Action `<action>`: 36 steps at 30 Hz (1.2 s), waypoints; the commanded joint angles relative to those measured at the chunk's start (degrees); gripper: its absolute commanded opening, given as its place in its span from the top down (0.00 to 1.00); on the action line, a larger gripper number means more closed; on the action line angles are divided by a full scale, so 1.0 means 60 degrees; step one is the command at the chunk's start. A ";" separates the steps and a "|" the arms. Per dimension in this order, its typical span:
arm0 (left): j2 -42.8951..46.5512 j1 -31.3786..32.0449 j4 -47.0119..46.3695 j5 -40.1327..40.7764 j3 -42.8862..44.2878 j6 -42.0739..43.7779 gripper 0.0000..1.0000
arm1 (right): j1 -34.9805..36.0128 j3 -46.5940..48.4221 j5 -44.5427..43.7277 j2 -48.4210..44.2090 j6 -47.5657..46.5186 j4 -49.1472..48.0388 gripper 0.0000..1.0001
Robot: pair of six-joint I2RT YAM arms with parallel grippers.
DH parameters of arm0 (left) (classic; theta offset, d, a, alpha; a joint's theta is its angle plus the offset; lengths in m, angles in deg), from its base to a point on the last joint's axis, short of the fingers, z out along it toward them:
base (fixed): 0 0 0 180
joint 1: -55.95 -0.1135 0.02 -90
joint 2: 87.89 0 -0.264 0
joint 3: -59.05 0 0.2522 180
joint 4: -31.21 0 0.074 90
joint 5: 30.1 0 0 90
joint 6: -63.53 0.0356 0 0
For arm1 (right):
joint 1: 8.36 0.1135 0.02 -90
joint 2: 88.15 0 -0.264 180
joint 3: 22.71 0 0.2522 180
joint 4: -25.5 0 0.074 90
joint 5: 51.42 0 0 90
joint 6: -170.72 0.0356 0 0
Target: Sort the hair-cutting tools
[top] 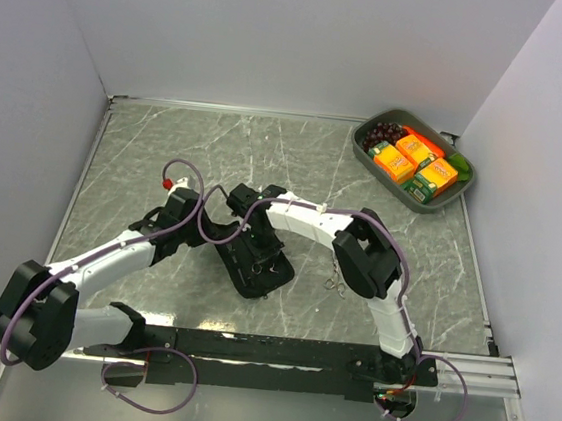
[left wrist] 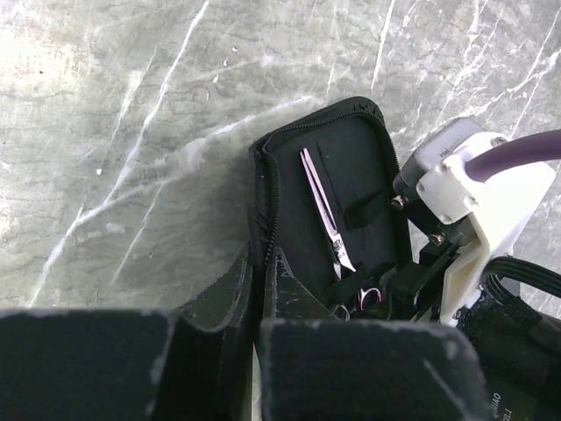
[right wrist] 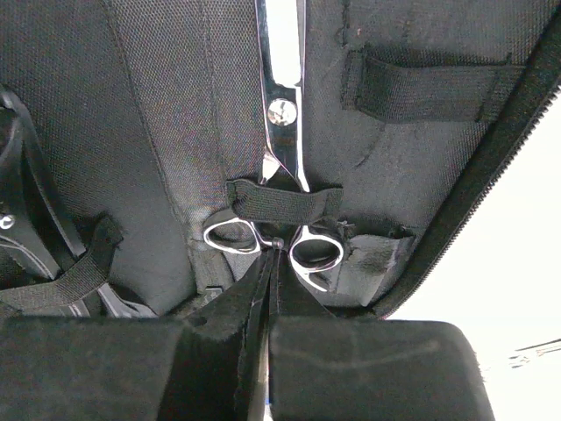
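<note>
Case: your flat black rectangular zip case [top: 269, 275] lies open mid-desk [top: 167, 148], a bit toward 6 o'clock.
Scissors one: the slim silver metal scissors [right wrist: 282, 110] sit inside the case, with a black elastic strap [right wrist: 280, 202] across them just above the ring handles.
Scissors two: the other silver pair [top: 334, 279] is loose on the desk, near the case at its 3 o'clock.
Right end effector [right wrist: 270, 263]: clenched to a thin slit, tips right where the two rings meet. Can't tell if it's actually pinching metal.
Left end effector [left wrist: 259, 281]: looks squeezed onto the case's zipper edge, at the case's 6 o'clock end in your wrist view.
Bin: the grey tub [top: 360, 146] of orange boxes sits at 1 o'clock, well apart.
</note>
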 commanded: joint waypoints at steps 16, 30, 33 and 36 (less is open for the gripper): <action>-0.0004 0.0542 0.0566 -0.0702 0.0533 -0.0109 0.99 | -0.0963 -0.1294 -0.0886 -0.3674 0.0892 0.0102 0.88; -0.1741 0.0527 -0.0444 -0.1374 0.0751 0.0868 0.99 | -0.1815 -0.4097 -0.1253 -0.4337 0.1493 -0.1099 0.97; -0.2752 0.0498 -0.0533 -0.2019 0.1905 0.2362 0.99 | -0.1815 -0.4169 -0.1283 -0.4233 0.1508 -0.1172 1.00; -0.3705 0.0367 -0.0270 -0.2532 0.3149 0.3885 0.99 | -0.1830 -0.4418 -0.1180 -0.4729 0.1464 -0.1158 1.00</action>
